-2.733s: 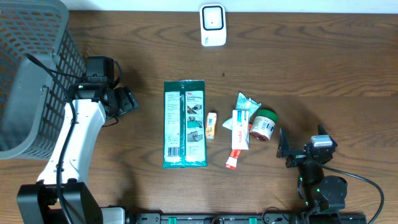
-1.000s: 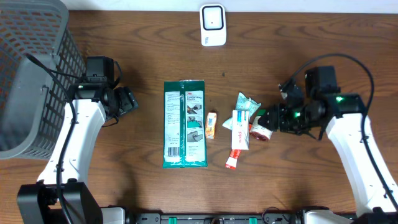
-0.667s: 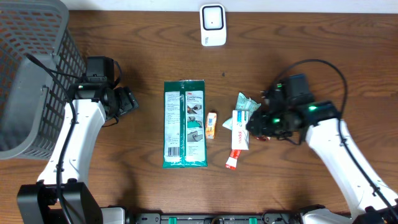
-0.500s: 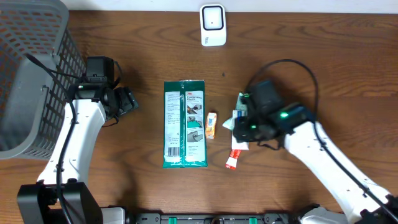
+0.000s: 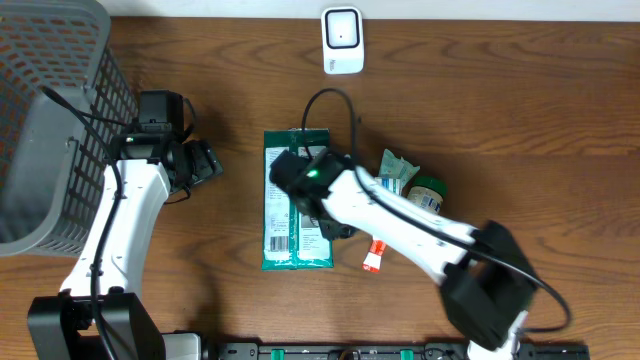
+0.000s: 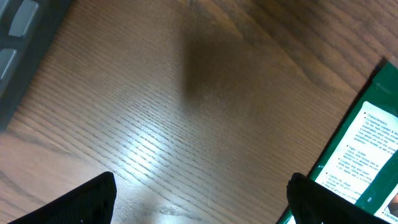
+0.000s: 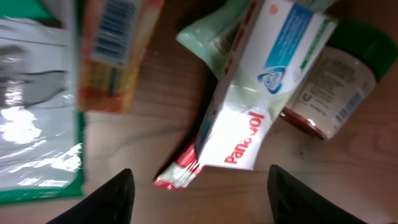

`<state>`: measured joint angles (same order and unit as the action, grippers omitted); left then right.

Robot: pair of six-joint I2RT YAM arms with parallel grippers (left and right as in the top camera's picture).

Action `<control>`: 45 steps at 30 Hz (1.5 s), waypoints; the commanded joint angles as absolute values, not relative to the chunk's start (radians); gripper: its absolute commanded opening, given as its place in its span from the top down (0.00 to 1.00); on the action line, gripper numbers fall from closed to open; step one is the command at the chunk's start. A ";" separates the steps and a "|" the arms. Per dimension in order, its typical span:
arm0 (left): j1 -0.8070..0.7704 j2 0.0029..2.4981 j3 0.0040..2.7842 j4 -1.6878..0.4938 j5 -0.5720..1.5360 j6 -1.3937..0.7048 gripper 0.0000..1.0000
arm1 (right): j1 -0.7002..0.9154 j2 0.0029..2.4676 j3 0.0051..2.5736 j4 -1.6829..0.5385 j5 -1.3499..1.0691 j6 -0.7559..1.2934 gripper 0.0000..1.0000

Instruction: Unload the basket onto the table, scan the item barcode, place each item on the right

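Note:
A white barcode scanner (image 5: 342, 40) stands at the table's far edge. The items lie mid-table: a green wipes pack (image 5: 280, 215), a white and red Panadol box (image 7: 249, 106), a small orange box (image 7: 109, 56) with its barcode up, a green pouch (image 5: 398, 165) and a green-lidded jar (image 5: 427, 192). My right gripper (image 5: 332, 222) hovers over the orange box and the pack's right edge. In the right wrist view the right gripper (image 7: 202, 208) is open and holds nothing. My left gripper (image 6: 199, 211) is open above bare wood, left of the wipes pack (image 6: 367, 155).
A grey mesh basket (image 5: 50, 120) fills the far left corner, beside my left arm. My right arm stretches diagonally from the front right across the Panadol box, hiding most of it from overhead.
My right arm has swept left from the jar, across the Panadol box, to the wipes pack's right edge. Its jaws stand less wide. The left arm has not moved.

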<state>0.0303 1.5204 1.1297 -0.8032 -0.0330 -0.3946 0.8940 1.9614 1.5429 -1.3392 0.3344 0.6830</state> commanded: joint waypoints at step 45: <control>0.033 1.518 1.135 -0.804 -0.049 -0.390 0.11 | 0.295 1.246 0.799 -0.842 -0.450 0.466 0.43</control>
<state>0.0303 1.5204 1.1301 -0.8032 -0.0334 -0.3946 0.3088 1.2560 0.8692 -0.8841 -0.3485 0.4854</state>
